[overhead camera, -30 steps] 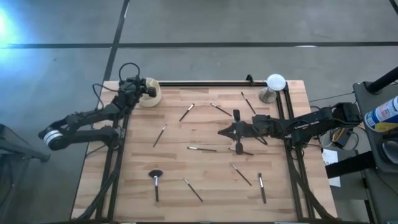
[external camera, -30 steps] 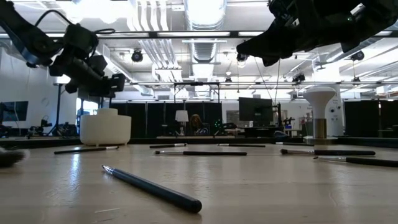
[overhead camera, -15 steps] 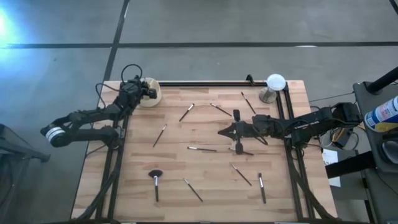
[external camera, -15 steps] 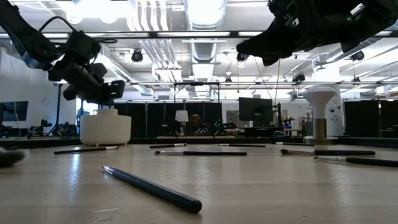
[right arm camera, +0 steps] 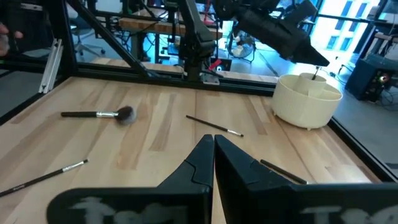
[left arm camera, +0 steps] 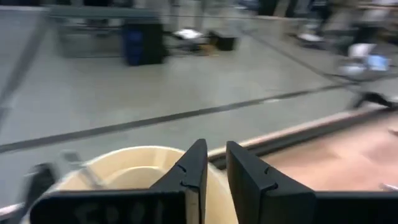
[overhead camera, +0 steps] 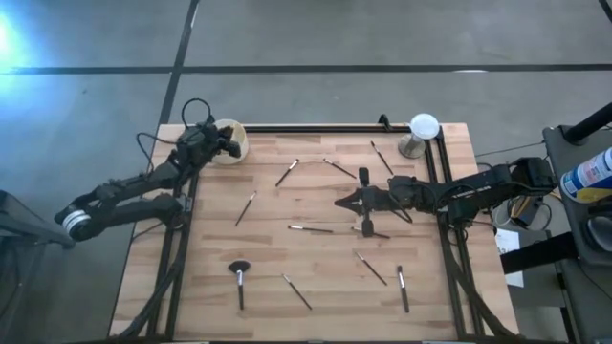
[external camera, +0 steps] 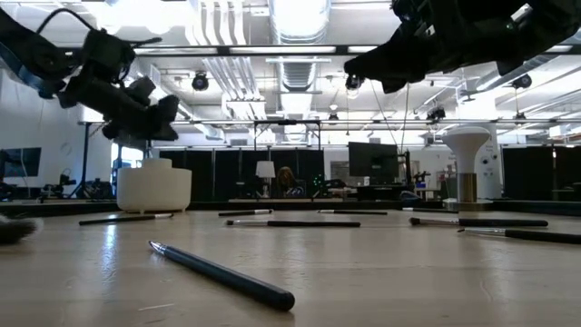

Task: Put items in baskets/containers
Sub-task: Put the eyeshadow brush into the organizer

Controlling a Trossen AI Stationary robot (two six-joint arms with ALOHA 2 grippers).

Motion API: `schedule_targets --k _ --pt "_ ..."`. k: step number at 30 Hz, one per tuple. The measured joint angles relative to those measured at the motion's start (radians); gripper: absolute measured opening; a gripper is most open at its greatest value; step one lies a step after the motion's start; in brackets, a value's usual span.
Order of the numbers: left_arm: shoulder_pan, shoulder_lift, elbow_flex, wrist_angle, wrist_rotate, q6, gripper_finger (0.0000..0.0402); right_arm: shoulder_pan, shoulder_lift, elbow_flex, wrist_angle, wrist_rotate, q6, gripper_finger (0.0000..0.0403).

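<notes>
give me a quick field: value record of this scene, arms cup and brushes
left gripper: above the cream cup at the table's far left corner, fingers slightly apart, nothing between them
right gripper: raised over the table's middle, fingers shut, empty
cup contents: at least one brush stands in it
brushes on table: about ten thin ones scattered loose
fluffy brush: lying flat near the front left
white dome on stand: far right corner

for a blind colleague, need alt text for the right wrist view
The right pincer, shut and empty, hangs over a wooden table scattered with makeup brushes. Beyond, the left pincer hovers above a cream cup.
</notes>
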Motion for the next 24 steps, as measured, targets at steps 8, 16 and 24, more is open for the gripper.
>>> schedule_targets --k 8,16,24 --pt "-0.142 -0.071 -0.001 -0.034 0.160 0.058 0.0034 0.000 0.000 0.008 -0.001 0.000 0.000 0.0009" --pt "-0.456 -0.046 -0.001 -0.100 0.129 0.188 0.0002 0.000 0.000 0.005 -0.066 0.007 0.003 0.0008" --pt "-0.768 0.014 0.010 -0.107 -0.013 0.164 0.0000 0.000 0.000 0.000 -0.066 0.026 -0.041 0.0009"
